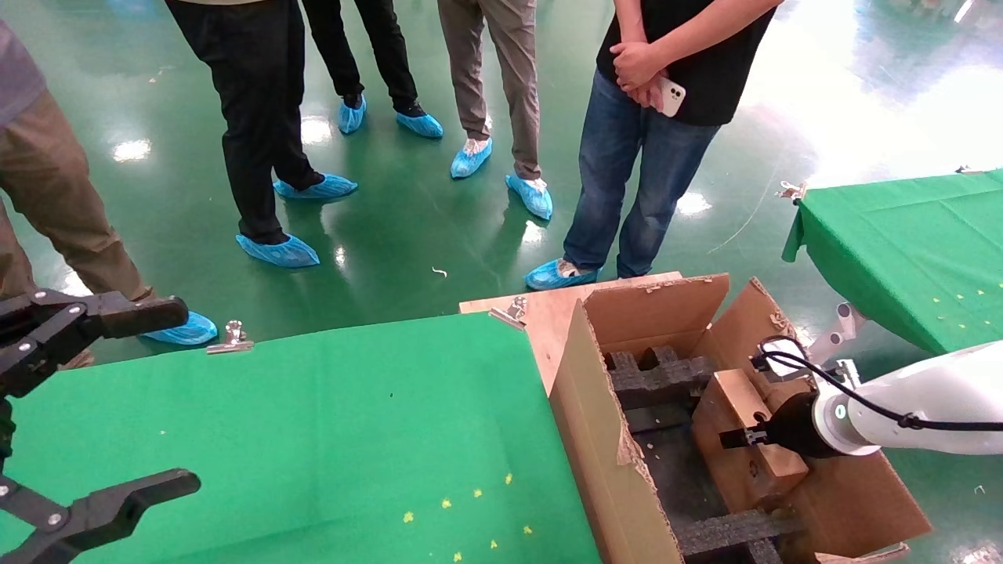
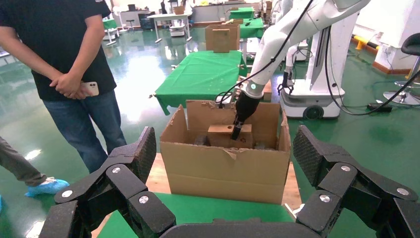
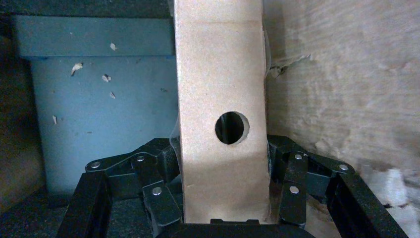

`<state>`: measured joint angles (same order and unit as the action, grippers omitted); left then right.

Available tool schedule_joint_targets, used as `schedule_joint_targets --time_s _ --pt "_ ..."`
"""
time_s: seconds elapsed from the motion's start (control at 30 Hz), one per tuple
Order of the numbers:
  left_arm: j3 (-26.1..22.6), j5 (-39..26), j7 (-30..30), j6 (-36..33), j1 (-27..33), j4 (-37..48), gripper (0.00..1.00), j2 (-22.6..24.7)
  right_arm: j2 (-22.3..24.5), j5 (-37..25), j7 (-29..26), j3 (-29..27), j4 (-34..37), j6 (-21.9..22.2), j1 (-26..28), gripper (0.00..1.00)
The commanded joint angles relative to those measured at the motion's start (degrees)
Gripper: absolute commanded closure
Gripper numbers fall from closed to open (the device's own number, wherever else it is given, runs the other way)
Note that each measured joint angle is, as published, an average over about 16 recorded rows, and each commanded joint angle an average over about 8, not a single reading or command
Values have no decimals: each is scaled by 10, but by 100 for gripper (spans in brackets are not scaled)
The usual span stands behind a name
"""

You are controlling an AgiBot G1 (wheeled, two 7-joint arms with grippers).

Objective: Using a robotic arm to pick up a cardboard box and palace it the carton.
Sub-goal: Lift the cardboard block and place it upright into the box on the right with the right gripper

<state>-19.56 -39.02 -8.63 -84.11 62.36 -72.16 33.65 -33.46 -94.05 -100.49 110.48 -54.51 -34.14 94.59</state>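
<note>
The small brown cardboard box [image 1: 729,407] with a round finger hole is inside the carton [image 1: 595,423], close to its right wall. The white robotic arm [image 1: 925,392] reaches in from the right, and my right gripper [image 1: 740,437] is shut on the box. In the right wrist view both pads [image 3: 171,157] press the sides of the cardboard box [image 3: 220,89], and the right gripper [image 3: 222,156] straddles it just below the hole. The left wrist view shows the carton [image 2: 223,168], the box [image 2: 220,134] and the right gripper [image 2: 237,130] from farther off. My left gripper [image 1: 188,395] hangs open at the far left.
Black foam inserts [image 1: 658,376] line the carton floor. The carton stands on a wooden board [image 1: 541,313] beside the green table [image 1: 313,439]. Several people [image 1: 650,141] stand beyond. Another green table [image 1: 909,243] is at the right. Metal clips [image 1: 231,338] hold the cloth.
</note>
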Motion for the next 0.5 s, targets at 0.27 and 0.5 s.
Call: schedule_joint_targets --time_s 0.27,0.5 --pt "0 0 0 0 0 0 0 0 -11 26 27 -4 24 -6 -9 0" --pt "0 0 0 0 0 0 0 0 -10 23 22 -4 20 -7 -8 0"
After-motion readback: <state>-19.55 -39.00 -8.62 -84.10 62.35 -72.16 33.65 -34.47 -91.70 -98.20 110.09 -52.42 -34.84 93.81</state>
